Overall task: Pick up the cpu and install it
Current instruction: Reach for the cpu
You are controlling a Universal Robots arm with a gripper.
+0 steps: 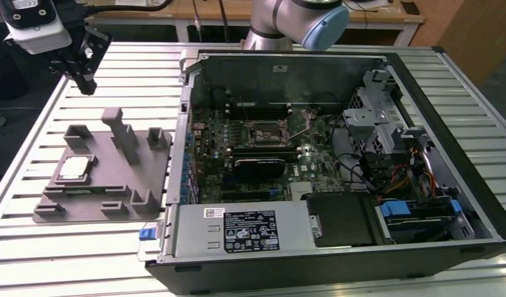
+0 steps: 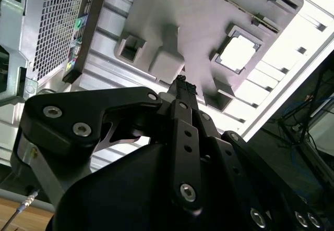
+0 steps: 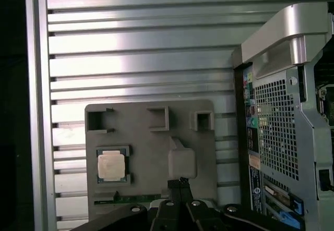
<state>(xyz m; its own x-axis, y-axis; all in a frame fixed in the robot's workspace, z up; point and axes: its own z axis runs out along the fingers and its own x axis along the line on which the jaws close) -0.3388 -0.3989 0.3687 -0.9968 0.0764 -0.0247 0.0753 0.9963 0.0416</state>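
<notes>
Gripper [image 1: 86, 85] fingers are pressed together and hold nothing; it hangs in the air near the grey tray [image 1: 112, 189], without touching it. The cpu [image 1: 74, 168] lies flat in a square pocket of this tray (its silvery top faces up), on the tray's side away from the open computer case [image 1: 336, 154]. In both wrist views the closed fingertips [image 3: 180, 183] stand apart from the cpu. The tray rests on a slatted metal table [image 1: 38, 260].

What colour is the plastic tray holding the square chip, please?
Grey plastic tray, best in the exterior view.
</notes>
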